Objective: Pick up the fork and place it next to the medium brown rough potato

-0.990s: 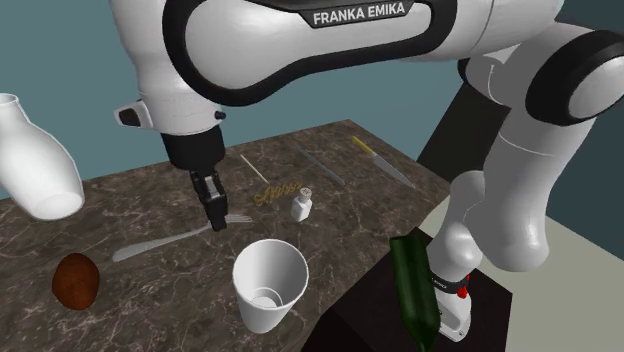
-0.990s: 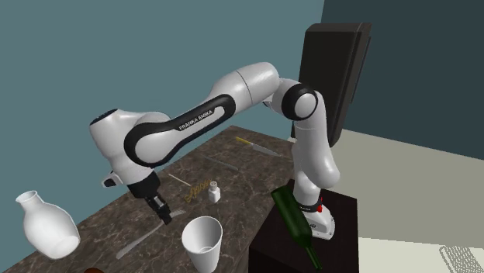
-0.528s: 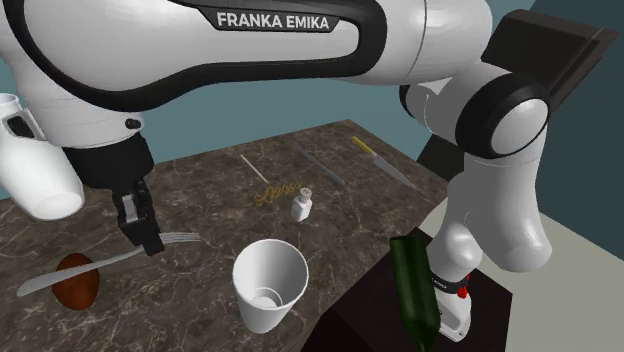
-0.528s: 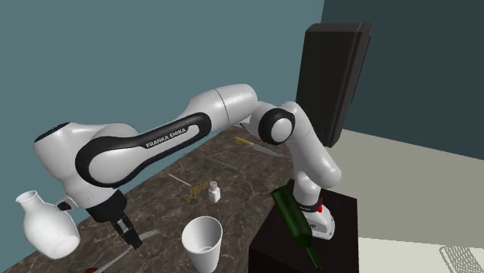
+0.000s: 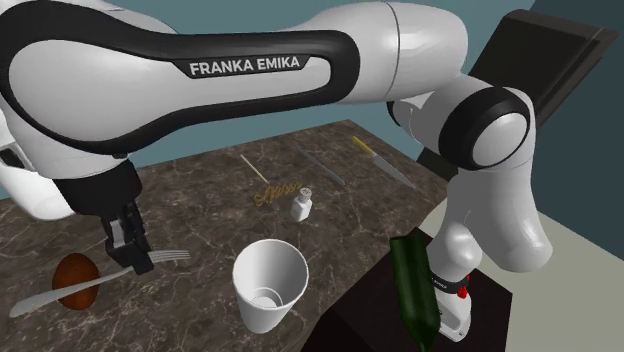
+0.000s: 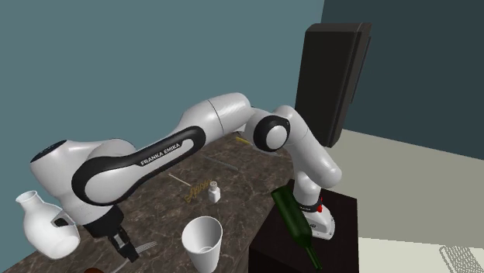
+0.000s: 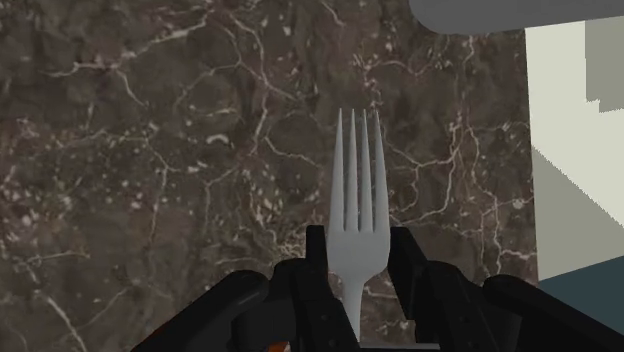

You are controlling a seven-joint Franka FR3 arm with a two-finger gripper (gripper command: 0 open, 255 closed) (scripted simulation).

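Observation:
My gripper [image 5: 136,257] is shut on a silver fork [image 5: 172,257] just behind its tines and holds it a little above the dark marble table [image 5: 200,190]. The fork's handle runs toward the shoulder view's left and crosses in front of the brown rough potato [image 5: 75,270] near the table's front left. In the wrist view the black fingers [image 7: 316,268] clasp the fork [image 7: 357,190], tines pointing away from the hand over the marble. In the second exterior view the gripper [image 6: 124,247] hangs beside the white cup [image 6: 202,242].
A white cup [image 5: 270,285] stands close to the fork's tines. A small white shaker [image 5: 300,205], a gold squiggle [image 5: 276,192], a thin stick [image 5: 254,167] and two knives [image 5: 381,161] lie further back. A green bottle [image 5: 414,290] leans at the stand. A white vase [image 6: 43,226] stands near the potato.
The arm has swung toward the shoulder view's left and come lower, carrying the fork from the table's middle to the potato. The fork's handle now crosses in front of the potato.

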